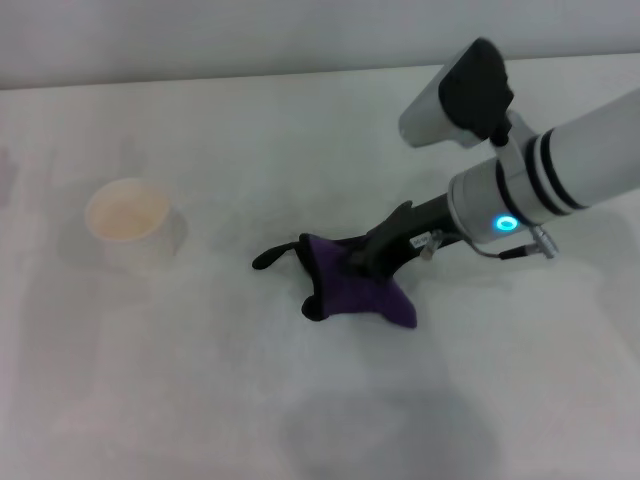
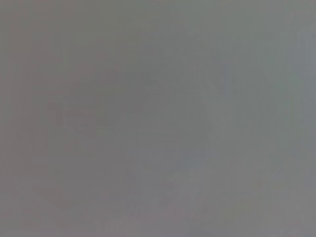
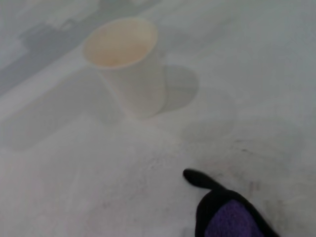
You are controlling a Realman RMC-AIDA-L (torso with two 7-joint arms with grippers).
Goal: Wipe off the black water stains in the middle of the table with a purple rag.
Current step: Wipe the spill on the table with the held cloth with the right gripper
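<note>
The purple rag (image 1: 358, 290) hangs bunched just above the white table (image 1: 200, 380) near the middle, its black loop tail (image 1: 272, 256) pointing left. My right gripper (image 1: 365, 260) reaches in from the right and holds the rag up off the table, shut on it. The right wrist view shows a corner of the rag (image 3: 232, 219) and its black tail (image 3: 197, 178). The black water stain is not visible; it may be hidden under the rag. The left gripper is out of view; the left wrist view shows only plain grey.
A white paper cup (image 1: 128, 222) stands upright at the left of the table, also seen in the right wrist view (image 3: 129, 64). Faint grey smudges lie on the table around the rag. The table's far edge (image 1: 200, 82) runs along the back.
</note>
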